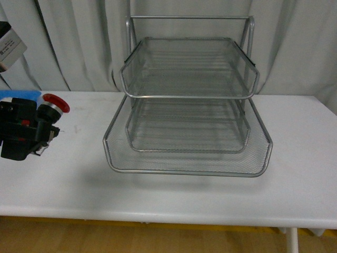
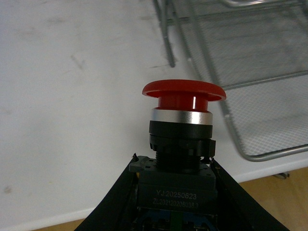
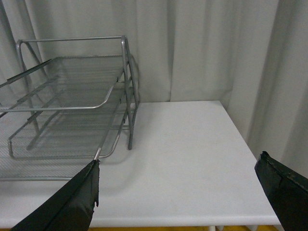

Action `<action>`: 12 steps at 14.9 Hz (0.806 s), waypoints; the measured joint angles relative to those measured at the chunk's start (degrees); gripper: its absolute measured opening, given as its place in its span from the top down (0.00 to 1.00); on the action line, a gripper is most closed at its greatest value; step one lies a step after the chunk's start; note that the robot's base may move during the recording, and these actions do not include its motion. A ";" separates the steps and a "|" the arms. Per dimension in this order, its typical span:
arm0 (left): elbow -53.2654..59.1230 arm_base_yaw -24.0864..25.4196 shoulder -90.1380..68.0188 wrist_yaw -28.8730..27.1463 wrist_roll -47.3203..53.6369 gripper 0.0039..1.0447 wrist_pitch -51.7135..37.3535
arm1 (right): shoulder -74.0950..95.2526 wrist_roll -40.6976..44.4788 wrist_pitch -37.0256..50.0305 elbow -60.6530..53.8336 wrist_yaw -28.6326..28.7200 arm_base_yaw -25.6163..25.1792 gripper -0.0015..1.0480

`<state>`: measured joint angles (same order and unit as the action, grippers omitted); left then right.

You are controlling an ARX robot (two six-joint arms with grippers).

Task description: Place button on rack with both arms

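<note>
The button (image 1: pixel 55 104), with its round red cap and dark blocky body, is held above the white table's left side by my left gripper (image 1: pixel 46 119), which is shut on its body. In the left wrist view the button (image 2: pixel 183 113) stands cap-outward between the black fingers of that gripper (image 2: pixel 174 166), and the rack's lowest tier (image 2: pixel 269 101) lies beyond it. The silver wire-mesh rack (image 1: pixel 189 97) stands at the table's centre, to the right of the button. My right gripper (image 3: pixel 178 163) is open and holds nothing, held back in front of the table's front edge.
A blue tray edge (image 1: pixel 21 95) shows behind the left arm. A white object (image 1: pixel 10 47) sits at the upper left. Grey curtains hang behind the white table (image 1: pixel 295 174), whose front edge runs close below the rack.
</note>
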<state>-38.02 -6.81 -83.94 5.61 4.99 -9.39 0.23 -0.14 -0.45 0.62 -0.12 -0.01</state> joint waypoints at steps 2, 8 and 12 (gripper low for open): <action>-0.15 -1.77 0.11 0.17 -0.02 0.66 0.50 | 0.00 0.00 0.28 0.00 0.07 0.00 0.06; -9.51 -13.57 -7.10 -1.25 -0.50 0.66 1.16 | 0.00 0.00 0.24 0.00 0.07 0.00 0.06; -16.61 -19.89 -16.33 -1.44 -0.48 0.66 2.40 | 0.00 0.00 0.22 0.00 0.09 0.00 0.06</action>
<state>-54.63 -26.70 -100.27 4.16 4.51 -6.98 0.23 -0.14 -0.23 0.62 -0.03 -0.01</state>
